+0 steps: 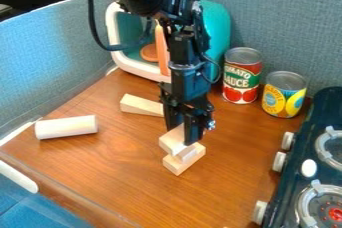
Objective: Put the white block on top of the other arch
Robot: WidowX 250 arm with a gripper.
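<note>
Pale upper block (171,141) is resting on lower block (186,161), just beneath gripper (182,136), slightly to left; if gripper is grasping it, cannot tell; coming move is probably depending on this alignment.

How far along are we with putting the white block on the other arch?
Looks done: the upper pale block appears to sit on the lower pale block, not quite lined up with it.
In hand: the pincer is down at the upper block; I can't tell whether it grips it.
Left: probably just releasing, if gripped, and backing away.
</note>
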